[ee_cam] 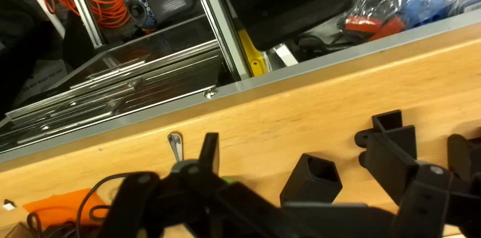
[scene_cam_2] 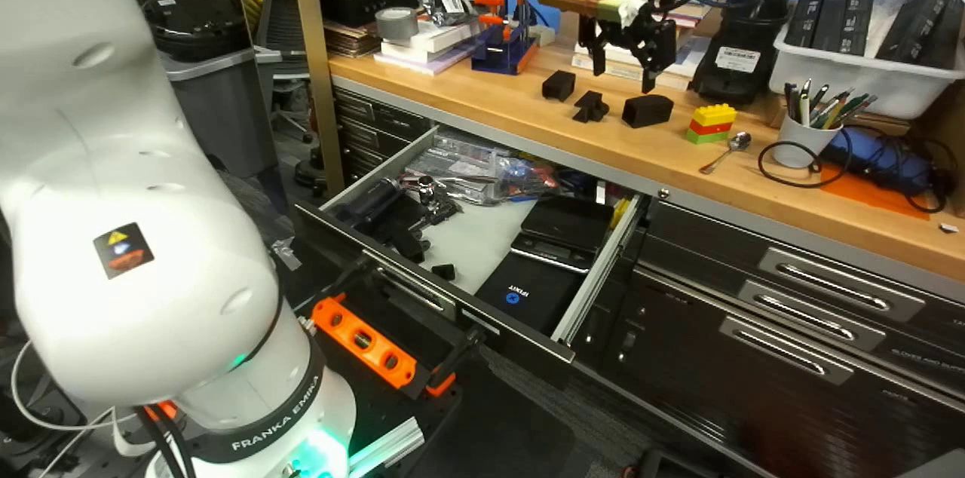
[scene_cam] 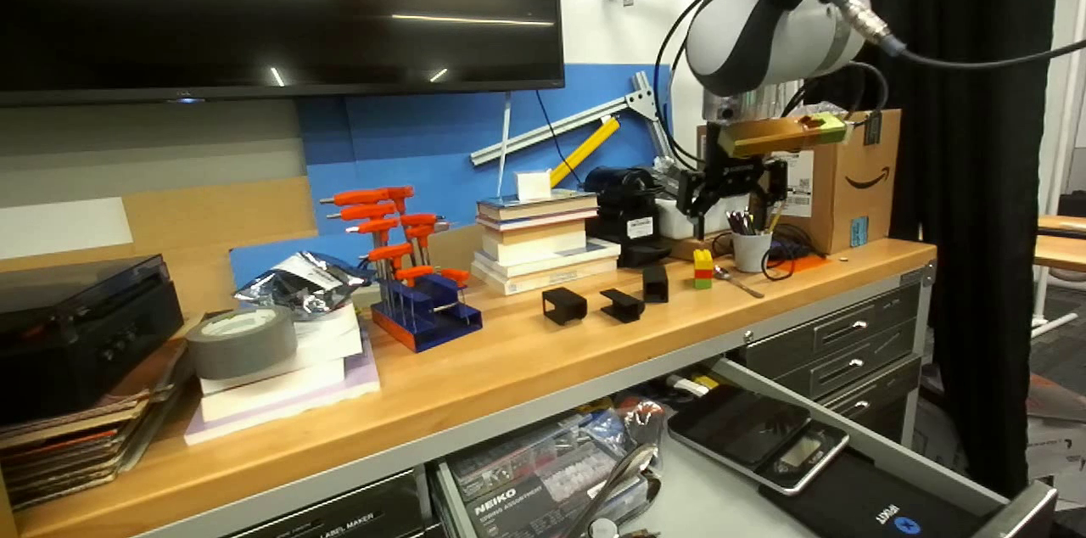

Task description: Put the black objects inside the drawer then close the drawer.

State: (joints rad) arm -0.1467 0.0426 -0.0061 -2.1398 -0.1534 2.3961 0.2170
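Wrist view: black block (ee_cam: pixel 310 180) sits lower centre of frame on the surface (ee_cam: pixel 278 118), hollow end showing. In an exterior view, upper right of frame, the claw (scene_cam_2: pixel 623 81) hangs over the surface, fingers spread, nothing between them. Lower in that frame: a hollow black piece (scene_cam_2: pixel 559 86) and a notched black piece (scene_cam_2: pixel 591 107), loose row with the block, none touching. Looks staged: gaps seem to leave finger room, and the row sits just above the drawer's (scene_cam_2: pixel 482 233) back end in frame, so short carry. Drawer's pulled out, mid-frame, presumably so parts go in from above. Likely landing: bare floor between the dark clutter (scene_cam_2: pixel 373 203) and the iFixit case (scene_cam_2: pixel 539 293). Next is probably a pick. Watch the toy bricks (scene_cam_2: pixel 711 124) right of the block; a wide claw may clip them. All three are out, so closing waits.
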